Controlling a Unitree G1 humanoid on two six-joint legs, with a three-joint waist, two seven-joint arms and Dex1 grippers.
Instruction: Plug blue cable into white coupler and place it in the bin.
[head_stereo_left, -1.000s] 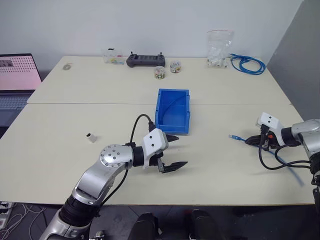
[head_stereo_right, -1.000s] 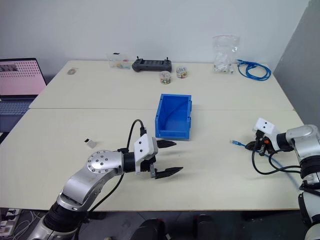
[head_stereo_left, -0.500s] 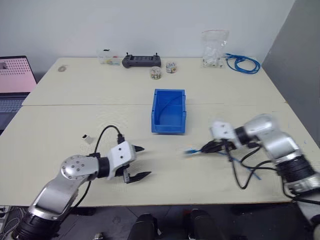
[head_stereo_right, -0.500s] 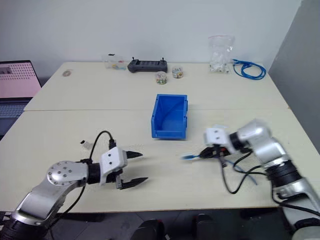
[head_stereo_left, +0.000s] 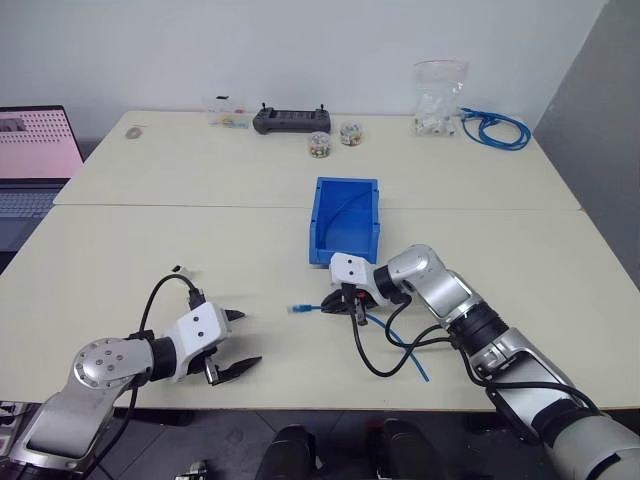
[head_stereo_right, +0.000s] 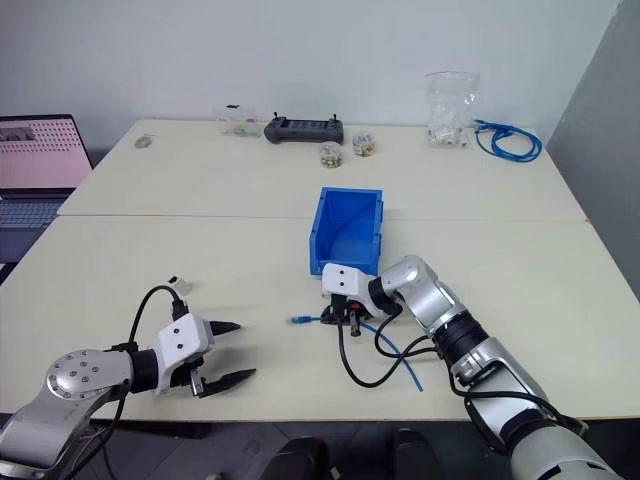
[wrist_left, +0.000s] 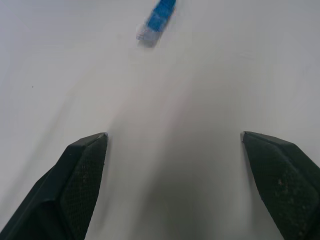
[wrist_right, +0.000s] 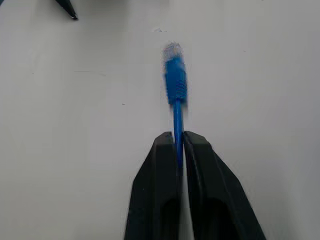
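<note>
My right gripper (head_stereo_left: 330, 303) is shut on the blue cable (head_stereo_left: 300, 310) just behind its clear end plug (wrist_right: 174, 80). It holds that end low over the table, just in front of the blue bin (head_stereo_left: 320, 215). The rest of the cable trails back to the right toward the near edge (head_stereo_left: 415, 362). My left gripper (head_stereo_left: 248, 338) is open at the near left with nothing between its fingers (wrist_left: 82, 175). It faces the plug (wrist_left: 157, 20) across a stretch of bare table. The white coupler (head_stereo_left: 178, 269) lies on the table beyond the left gripper.
Along the far edge stand a black controller (head_stereo_left: 292, 120), small jars (head_stereo_left: 320, 145), a clear plastic bag (head_stereo_left: 438, 100) and a coiled bundle of blue cables (head_stereo_left: 495, 130). A laptop (head_stereo_left: 35, 150) sits at the far left. A seam (head_stereo_left: 200, 207) joins the two tabletops.
My right gripper has carried the cable's end leftward from the table's right side to just in front of the bin. My left gripper has drawn away to the left, still open.
</note>
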